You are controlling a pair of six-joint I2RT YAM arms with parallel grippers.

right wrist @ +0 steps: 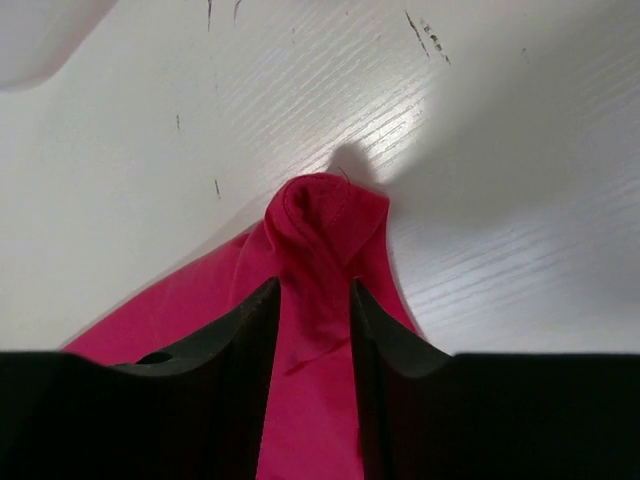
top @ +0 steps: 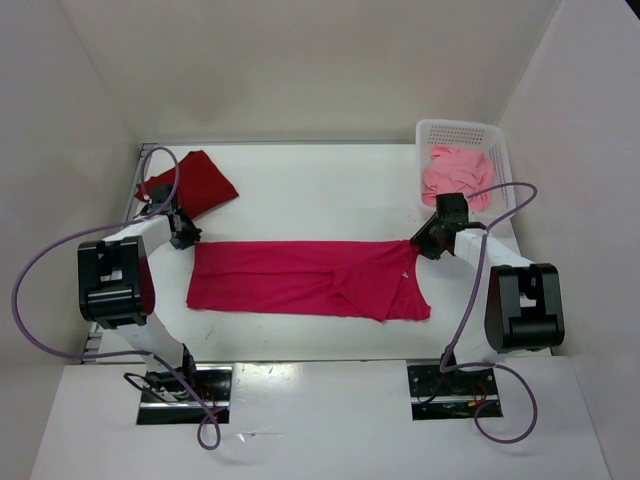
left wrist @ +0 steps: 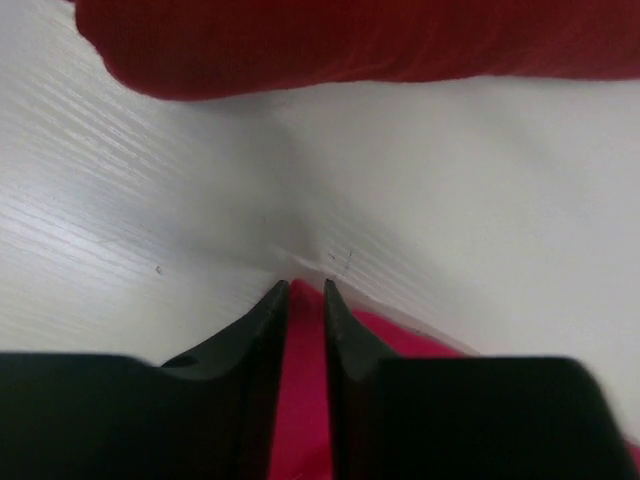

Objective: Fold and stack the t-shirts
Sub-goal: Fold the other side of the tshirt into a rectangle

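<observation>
A bright crimson t-shirt (top: 300,280) lies folded into a long band across the middle of the table. My left gripper (top: 188,240) sits at its far left corner. In the left wrist view the gripper (left wrist: 307,288) has its jaws close together with crimson cloth (left wrist: 305,400) lying loose between them. My right gripper (top: 418,245) is at the far right corner. Its jaws (right wrist: 315,285) stand apart, and a bunched fold of the crimson shirt (right wrist: 320,230) lies between them on the table. A folded dark red t-shirt (top: 200,182) lies at the back left. A salmon pink t-shirt (top: 455,175) sits crumpled in the basket.
The white perforated basket (top: 460,130) stands at the back right, just behind my right gripper. The dark red shirt (left wrist: 350,40) lies just beyond my left fingertips. White walls enclose the table on three sides. Purple cables loop beside both arms.
</observation>
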